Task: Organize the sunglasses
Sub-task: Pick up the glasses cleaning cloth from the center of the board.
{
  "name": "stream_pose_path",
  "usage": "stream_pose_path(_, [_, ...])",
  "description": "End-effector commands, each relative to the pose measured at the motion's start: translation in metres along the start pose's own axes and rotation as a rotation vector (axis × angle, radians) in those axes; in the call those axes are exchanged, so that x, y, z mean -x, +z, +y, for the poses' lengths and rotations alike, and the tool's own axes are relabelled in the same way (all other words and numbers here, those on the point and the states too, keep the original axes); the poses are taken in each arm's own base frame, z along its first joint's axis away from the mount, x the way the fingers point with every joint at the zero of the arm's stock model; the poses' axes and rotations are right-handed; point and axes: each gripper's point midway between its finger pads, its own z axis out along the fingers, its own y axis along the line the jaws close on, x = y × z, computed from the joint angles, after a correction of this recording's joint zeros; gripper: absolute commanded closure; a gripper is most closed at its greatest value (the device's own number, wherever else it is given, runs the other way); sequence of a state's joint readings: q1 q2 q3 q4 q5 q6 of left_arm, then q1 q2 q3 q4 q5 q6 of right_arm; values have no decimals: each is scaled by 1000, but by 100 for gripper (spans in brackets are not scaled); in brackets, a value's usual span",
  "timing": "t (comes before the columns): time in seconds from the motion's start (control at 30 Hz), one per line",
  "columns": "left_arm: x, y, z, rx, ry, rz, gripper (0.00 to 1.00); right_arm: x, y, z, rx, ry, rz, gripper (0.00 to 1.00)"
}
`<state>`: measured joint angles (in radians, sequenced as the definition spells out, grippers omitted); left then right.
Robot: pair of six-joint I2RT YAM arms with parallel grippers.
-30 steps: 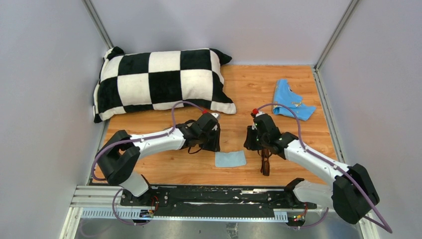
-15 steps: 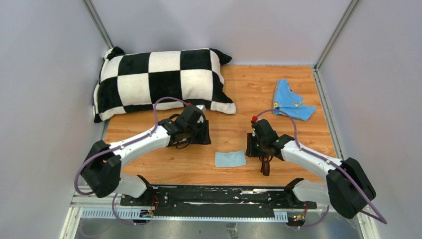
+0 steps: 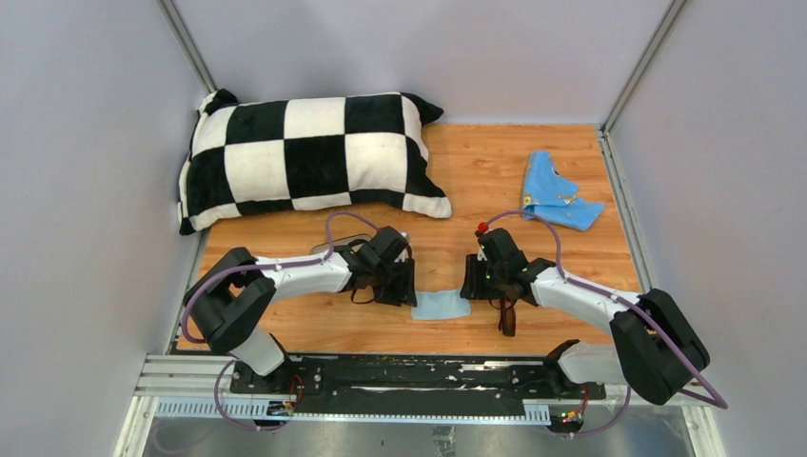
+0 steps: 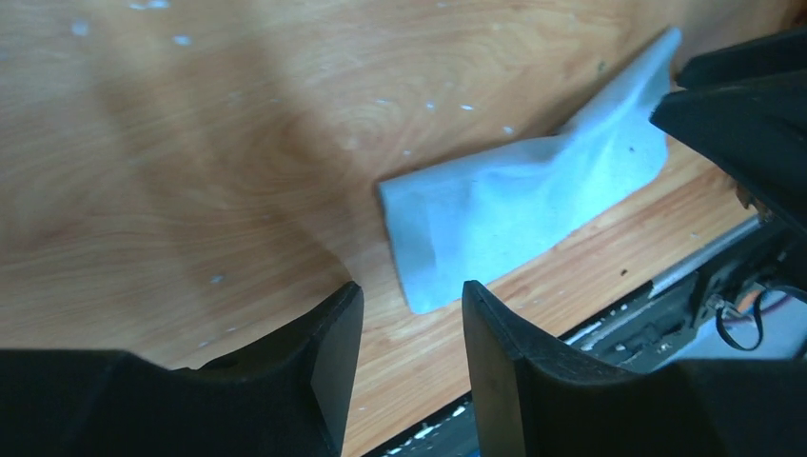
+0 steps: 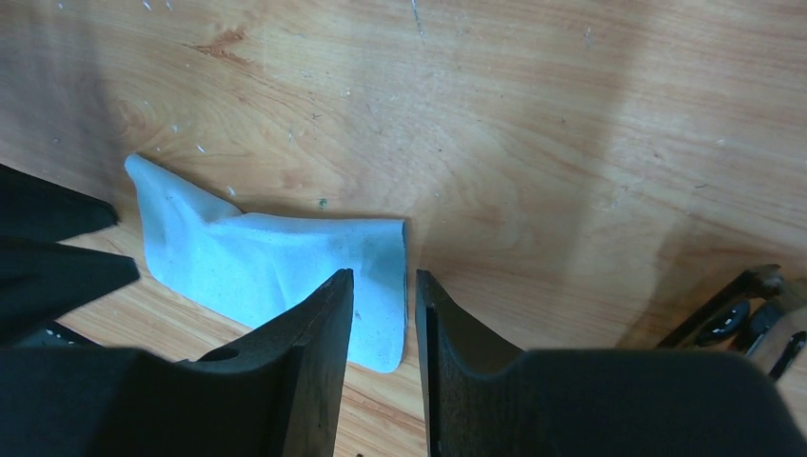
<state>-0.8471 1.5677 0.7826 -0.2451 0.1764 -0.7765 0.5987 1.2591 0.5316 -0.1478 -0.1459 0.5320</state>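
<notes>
- The sunglasses point(image 3: 507, 319) lie on the bench point(image 3: 476, 181) near its front edge, partly under the right forearm. Their long axis runs roughly front to back.
- The right fingers point(image 5: 305, 362) are empty, with only a narrow gap between them. They hang over the right edge of the grey-blue cloth point(image 3: 441, 306), and the sunglasses are just beside them on their outer, right side.
- The left fingers point(image 4: 324, 343) are moderately parted, hold nothing, and sit at the cloth's opposite edge.
- The right arm is plainly nearer, so reaching the sunglasses likely calls for a short shift right and a wider opening.
</notes>
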Motion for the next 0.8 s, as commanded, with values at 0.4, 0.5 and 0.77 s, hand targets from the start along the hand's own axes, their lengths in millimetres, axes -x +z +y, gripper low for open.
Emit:
stream_pose_path(0.4, [-13,29,3,19,-21,54,64,-24,-4,-10,-22,37,44,64])
stream_pose_path(0.5, [-11,30,2,21,-21,50,75,-28,-4,-11,-26,38,53,64])
stream_pose_path(0.77, [-7,28,0,17,-15,36,100,-40,2,-4,-10,19,91,61])
